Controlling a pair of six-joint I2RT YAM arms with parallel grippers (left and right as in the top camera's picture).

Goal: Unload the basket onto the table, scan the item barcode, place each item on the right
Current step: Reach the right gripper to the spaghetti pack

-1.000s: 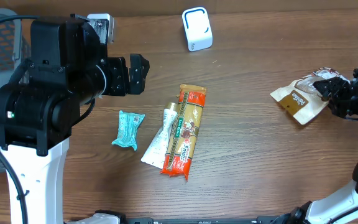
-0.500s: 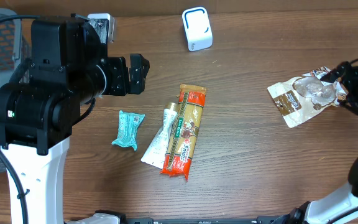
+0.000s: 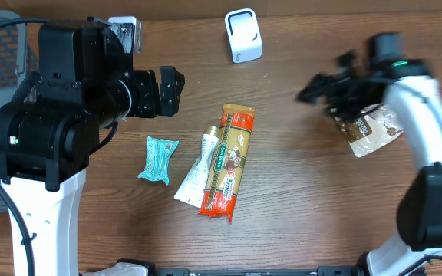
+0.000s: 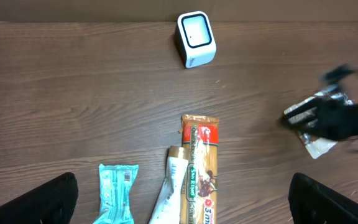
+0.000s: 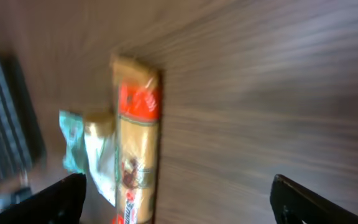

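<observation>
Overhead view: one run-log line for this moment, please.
left hand: open, empty | right hand: open, empty, near brown pouch | brown pouch: lying on table | white scanner: far edge

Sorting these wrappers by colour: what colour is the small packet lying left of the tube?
Teal. The small packet shows best in the overhead view.

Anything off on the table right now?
Minor: the red-and-gold packet appears to overlap the white tube, so they are not separated. The brown pouch lies crumpled and askew at far right. Nothing spilled.
</observation>
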